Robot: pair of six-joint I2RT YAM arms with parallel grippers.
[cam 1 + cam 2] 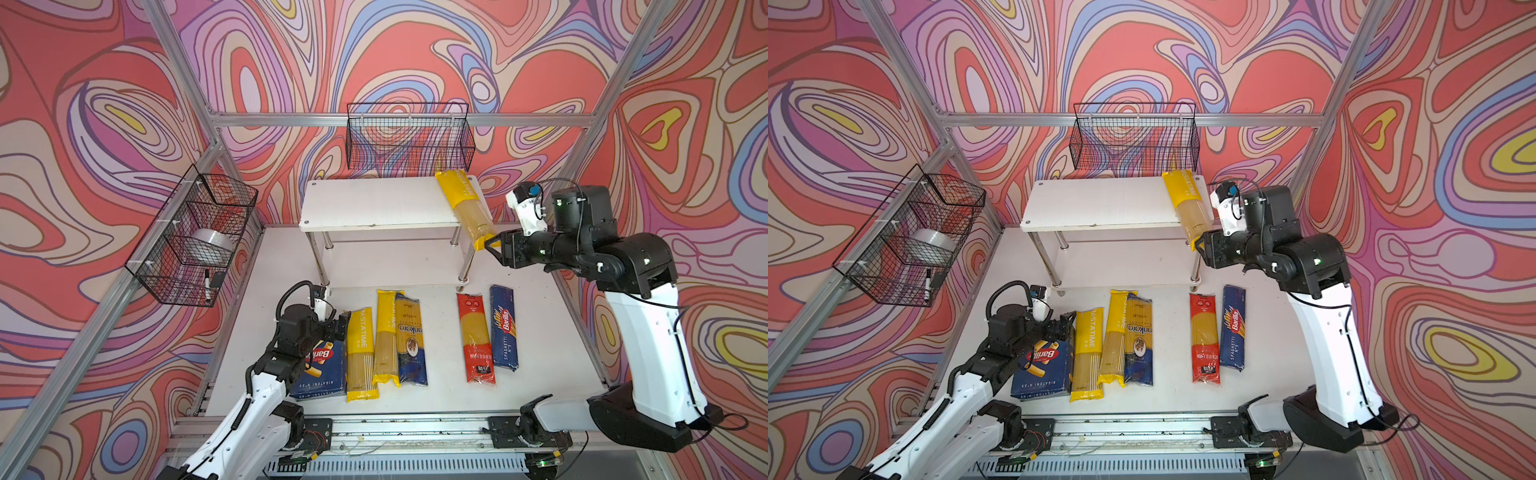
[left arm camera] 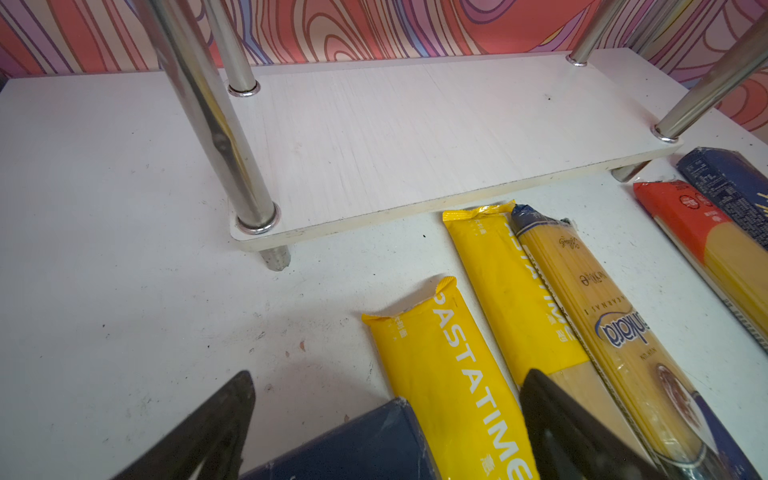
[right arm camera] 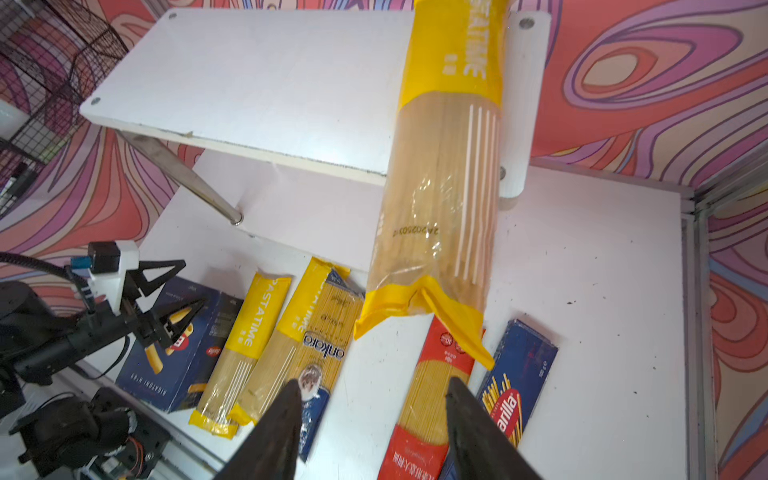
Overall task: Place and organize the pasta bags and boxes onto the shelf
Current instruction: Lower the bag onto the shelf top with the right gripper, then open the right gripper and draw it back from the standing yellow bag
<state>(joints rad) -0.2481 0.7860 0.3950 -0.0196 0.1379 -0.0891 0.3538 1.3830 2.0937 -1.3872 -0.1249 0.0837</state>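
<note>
The yellow bag lies on the shelf, on its top board, but overhangs the front. The right gripper, half open and empty, should next push it further in, I think.

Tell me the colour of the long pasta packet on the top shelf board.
Yellow packet, clear window; right wrist view.

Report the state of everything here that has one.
Yellow PASTATIME spaghetti bag: lying on white shelf's top board, near end overhanging.
Right gripper: jaws open, empty.
Left gripper: jaws open over blue Barilla rigatoni carton.
Blue Barilla spaghetti carton: flat on table.
</note>
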